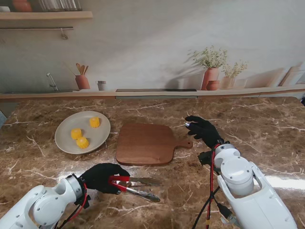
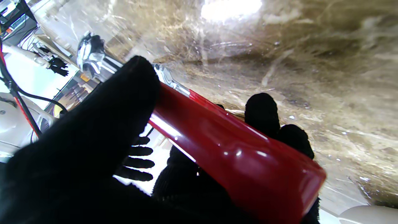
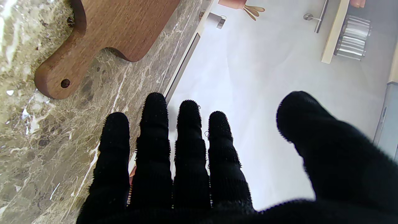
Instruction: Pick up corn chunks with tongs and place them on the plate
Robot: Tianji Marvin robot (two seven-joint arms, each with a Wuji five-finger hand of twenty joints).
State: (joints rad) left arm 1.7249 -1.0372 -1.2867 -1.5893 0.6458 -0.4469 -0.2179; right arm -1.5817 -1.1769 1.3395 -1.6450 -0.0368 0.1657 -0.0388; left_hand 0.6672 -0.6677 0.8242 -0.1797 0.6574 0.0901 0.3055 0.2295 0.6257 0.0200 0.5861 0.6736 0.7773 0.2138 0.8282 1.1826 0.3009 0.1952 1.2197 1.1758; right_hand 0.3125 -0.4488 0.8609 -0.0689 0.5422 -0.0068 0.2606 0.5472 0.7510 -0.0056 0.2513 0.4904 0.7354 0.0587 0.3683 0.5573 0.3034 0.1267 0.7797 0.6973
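Tongs (image 1: 136, 187) clamped in left hand (image 1: 101, 177) (right hand (image 1: 202, 130) spread, holding nothing)

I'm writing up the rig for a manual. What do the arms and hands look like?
Both arms have glossy white rounded shells. The left hand and right hand wear black knit gloves. Red and black cables run along each wrist.

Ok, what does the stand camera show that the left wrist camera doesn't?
The stand view shows the plate with three corn chunks on it, the bare cutting board, and the open right hand beside the board's handle. Only the left wrist view shows the thumb pressed on the red handle up close. Both show the left hand holding the tongs low over the marble table.
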